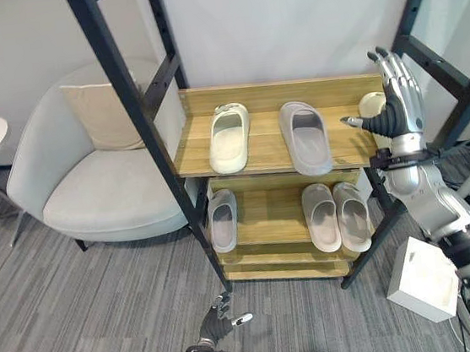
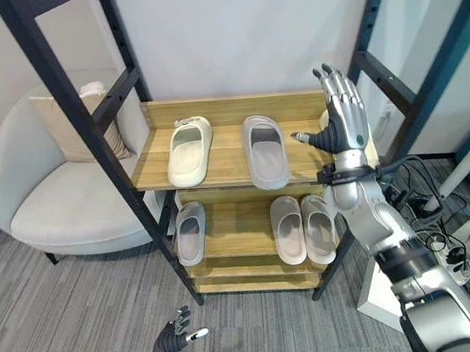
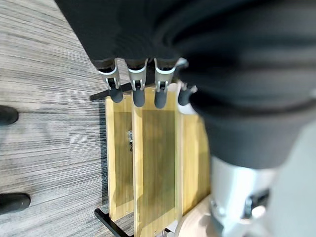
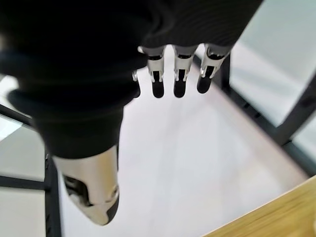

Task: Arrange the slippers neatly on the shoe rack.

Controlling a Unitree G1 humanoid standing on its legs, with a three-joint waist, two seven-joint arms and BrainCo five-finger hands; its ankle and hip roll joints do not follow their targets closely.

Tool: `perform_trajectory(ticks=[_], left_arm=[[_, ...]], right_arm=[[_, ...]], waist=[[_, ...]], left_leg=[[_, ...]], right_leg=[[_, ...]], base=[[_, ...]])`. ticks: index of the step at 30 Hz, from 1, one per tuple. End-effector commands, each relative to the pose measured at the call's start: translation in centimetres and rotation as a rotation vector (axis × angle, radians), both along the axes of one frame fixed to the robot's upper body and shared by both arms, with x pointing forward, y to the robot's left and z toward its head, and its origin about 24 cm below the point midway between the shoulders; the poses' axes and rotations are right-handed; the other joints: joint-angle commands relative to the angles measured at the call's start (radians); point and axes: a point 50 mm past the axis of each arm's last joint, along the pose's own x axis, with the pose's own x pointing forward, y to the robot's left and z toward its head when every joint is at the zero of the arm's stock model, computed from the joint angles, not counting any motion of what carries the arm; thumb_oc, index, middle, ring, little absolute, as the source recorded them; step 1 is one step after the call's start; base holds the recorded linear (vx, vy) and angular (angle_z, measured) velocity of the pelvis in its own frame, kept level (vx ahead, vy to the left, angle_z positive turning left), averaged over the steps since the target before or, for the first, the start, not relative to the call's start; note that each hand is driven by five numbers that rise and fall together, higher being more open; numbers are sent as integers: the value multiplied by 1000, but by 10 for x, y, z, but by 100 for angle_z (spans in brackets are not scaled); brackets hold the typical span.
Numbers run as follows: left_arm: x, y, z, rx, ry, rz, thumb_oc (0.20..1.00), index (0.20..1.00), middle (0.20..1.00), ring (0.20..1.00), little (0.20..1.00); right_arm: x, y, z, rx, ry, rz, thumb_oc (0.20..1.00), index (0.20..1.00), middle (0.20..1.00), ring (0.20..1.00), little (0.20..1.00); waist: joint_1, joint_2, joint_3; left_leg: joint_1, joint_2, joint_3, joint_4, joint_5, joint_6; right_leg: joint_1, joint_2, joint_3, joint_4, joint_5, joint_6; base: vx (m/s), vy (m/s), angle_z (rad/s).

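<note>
Wooden shelves on the black-framed shoe rack (image 1: 269, 91) carry the slippers: on the top shelf I see a cream slipper (image 1: 230, 137) lying beside a grey slipper (image 1: 304, 137), the two apart with bare wood between them. At the far right end of that shelf another pale slipper (image 1: 371, 105) shows partly behind my right hand (image 1: 396, 98).

That right hand is raised at the right end of the top shelf, fingers (image 4: 178, 79) straight and spread upward, thumb out toward the grey slipper. It grips nothing; I cannot tell whether it brushes the pale slipper behind it.

On the lower shelf a single grey slipper (image 1: 223, 220) lies at the left end, and a grey pair (image 1: 335, 215) lies side by side, touching, at the right.

My left hand (image 1: 220, 318) hangs low over the grey carpet (image 1: 82, 321) in front of the rack, fingers relaxed and apart, holding nothing.

A white armchair (image 1: 100, 183) with a cushion stands left of the rack, and a white box (image 1: 423, 278) sits on the floor to its right.
</note>
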Motion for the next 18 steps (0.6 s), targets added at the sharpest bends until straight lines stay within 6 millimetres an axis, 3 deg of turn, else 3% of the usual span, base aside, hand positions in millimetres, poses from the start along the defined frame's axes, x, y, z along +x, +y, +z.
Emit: perform_trajectory(ticks=[1, 6, 18], left_arm=[[30, 1, 15, -18, -103, -27, 1000, 1000, 1000, 1000, 1000], [36, 3, 19, -17, -121, -24, 1000, 1000, 1000, 1000, 1000], [38, 7, 21, -22, -126, -4, 1000, 1000, 1000, 1000, 1000]], right_arm=[[9, -6, 50, 24, -114, 4, 1000, 1000, 1000, 1000, 1000], [24, -10, 56, 41, -61, -32, 1000, 1000, 1000, 1000, 1000], [49, -46, 40, 97, 138, -197, 1000, 1000, 1000, 1000, 1000]], waist=[[32, -34, 60], [45, -40, 69], [55, -37, 79]], left_leg=[[63, -51, -56, -4, -194, 64], [54, -55, -60, -5, -192, 63], [43, -61, -68, -1, -193, 59]], right_leg=[[103, 3, 6, 3, -234, -1], [98, 0, -2, 3, -236, 1], [95, -6, -18, 3, -237, 5]], base=[[53, 32, 5], [33, 18, 8], [30, 10, 1]])
